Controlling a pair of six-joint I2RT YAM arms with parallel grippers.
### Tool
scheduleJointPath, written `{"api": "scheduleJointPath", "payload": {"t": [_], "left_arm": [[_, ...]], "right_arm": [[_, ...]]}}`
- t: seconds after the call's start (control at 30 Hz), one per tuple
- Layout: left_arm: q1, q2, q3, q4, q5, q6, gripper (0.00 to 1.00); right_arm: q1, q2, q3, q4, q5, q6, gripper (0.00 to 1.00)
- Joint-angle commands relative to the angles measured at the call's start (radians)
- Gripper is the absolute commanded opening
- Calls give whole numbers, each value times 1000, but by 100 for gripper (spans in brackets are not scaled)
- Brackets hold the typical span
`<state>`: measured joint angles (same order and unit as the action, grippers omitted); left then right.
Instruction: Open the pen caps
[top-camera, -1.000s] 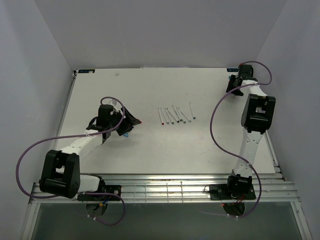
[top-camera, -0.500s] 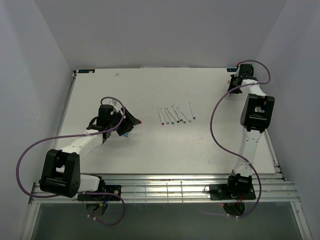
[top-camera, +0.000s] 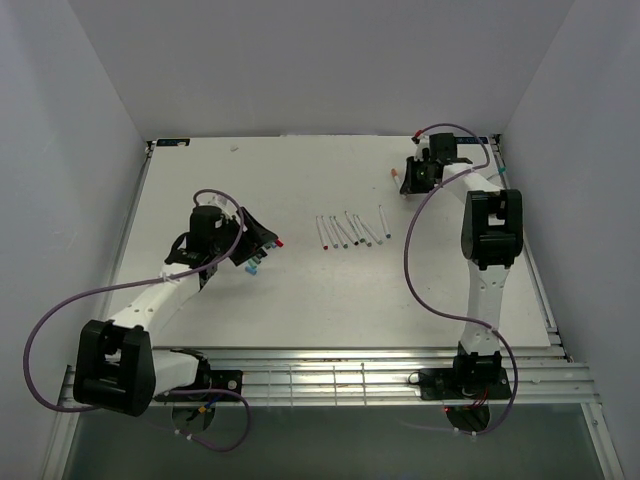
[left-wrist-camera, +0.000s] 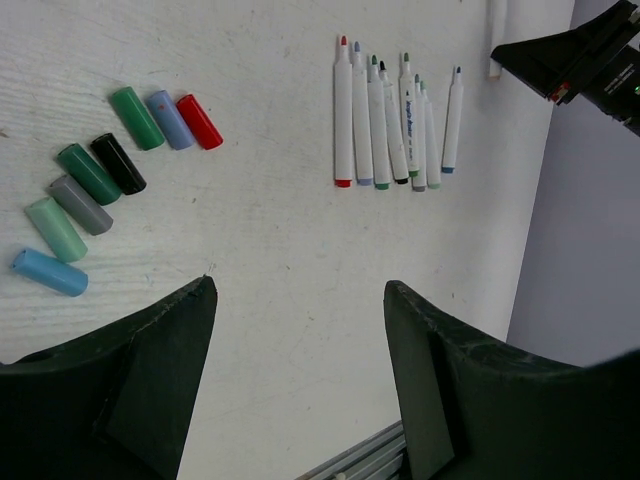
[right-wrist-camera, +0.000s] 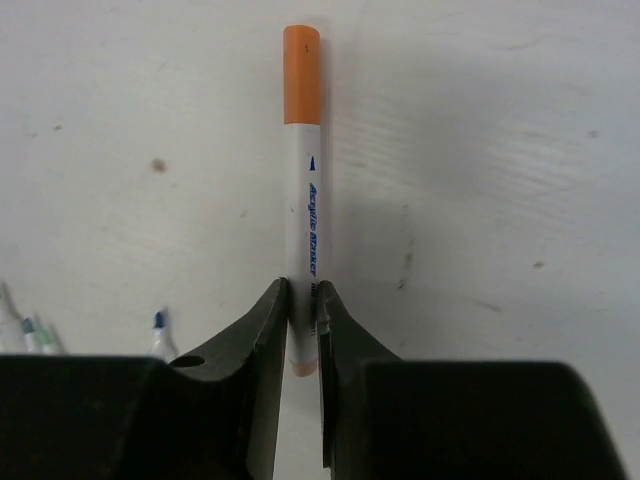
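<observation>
r gripper (right-wrist-camera: 302, 300) clamped on a white pen (right-wrist-camera: 312, 200) near its back end, orange cap (right-wrist-camera: 302, 75) on the tip pointing away from the fingers, at the far-right part of the table (right-wrist-camera: 480, 150). l gripper (left-wrist-camera: 298, 290) wide open, holding nothing, above the table's left half. eight loose caps (left-wrist-camera: 118, 163) lie clustered nearby, w/ uncapped pens (left-wrist-camera: 385, 120) in a row mid-table.

A white table (top-camera: 300, 300) held a row of uncapped pens (left-wrist-camera: 378, 120); eight loose coloured caps (left-wrist-camera: 118, 163) lay clustered left of the pens.
</observation>
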<state>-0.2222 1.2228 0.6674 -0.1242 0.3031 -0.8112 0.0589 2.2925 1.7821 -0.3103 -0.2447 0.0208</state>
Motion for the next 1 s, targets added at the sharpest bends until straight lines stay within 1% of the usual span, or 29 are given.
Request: {"api": "scheduleJointPath", "payload": {"t": [0.0, 0.17, 0.23, 0.33, 0.4, 0.47, 0.5, 0.57, 0.6, 0.63, 0.73, 0.77, 0.83, 0.87, 0.93, 0.97], "left_arm": [[-3, -45, 46, -18, -7, 0, 78], [-8, -54, 47, -9, 17, 4, 77], [-8, -45, 58, -9, 28, 15, 77], [-8, -2, 104, -25, 68, 44, 77], [-8, 15, 130, -16, 114, 52, 78], [-8, 44, 133, 9, 157, 49, 78], [-8, 53, 138, 29, 198, 40, 78], [-8, 82, 153, 46, 234, 32, 78], [-8, 90, 158, 66, 261, 18, 79], [-8, 98, 165, 80, 278, 12, 79], [-8, 133, 195, 101, 321, -6, 81], [-8, 141, 199, 109, 333, -12, 82], [-8, 158, 204, 148, 369, -37, 83], [-8, 162, 204, 158, 378, -45, 83], [-8, 169, 201, 181, 383, -60, 84], [-8, 172, 195, 189, 383, -68, 84]], "right_arm": [[-2, -145, -79, 62, -51, 13, 8], [-2, -192, -121, 62, -13, 43, 8], [-2, -202, -121, 56, -7, 57, 8], [-2, -246, -171, 92, -15, 86, 8], [-2, -290, -222, 128, -25, 116, 8], [4, -320, -248, 132, -44, 136, 8], [10, -353, -280, 125, -51, 148, 8], [30, -395, -329, 128, -67, 160, 8], [41, -441, -357, 137, -97, 175, 8], [53, -465, -419, 145, -106, 180, 8], [126, -548, -518, 152, -133, 191, 8], [169, -568, -541, 158, -145, 194, 8], [215, -626, -584, 181, -203, 212, 8], [267, -643, -622, 186, -218, 215, 8], [321, -689, -653, 194, -240, 225, 8], [375, -712, -671, 195, -249, 228, 8]]}}
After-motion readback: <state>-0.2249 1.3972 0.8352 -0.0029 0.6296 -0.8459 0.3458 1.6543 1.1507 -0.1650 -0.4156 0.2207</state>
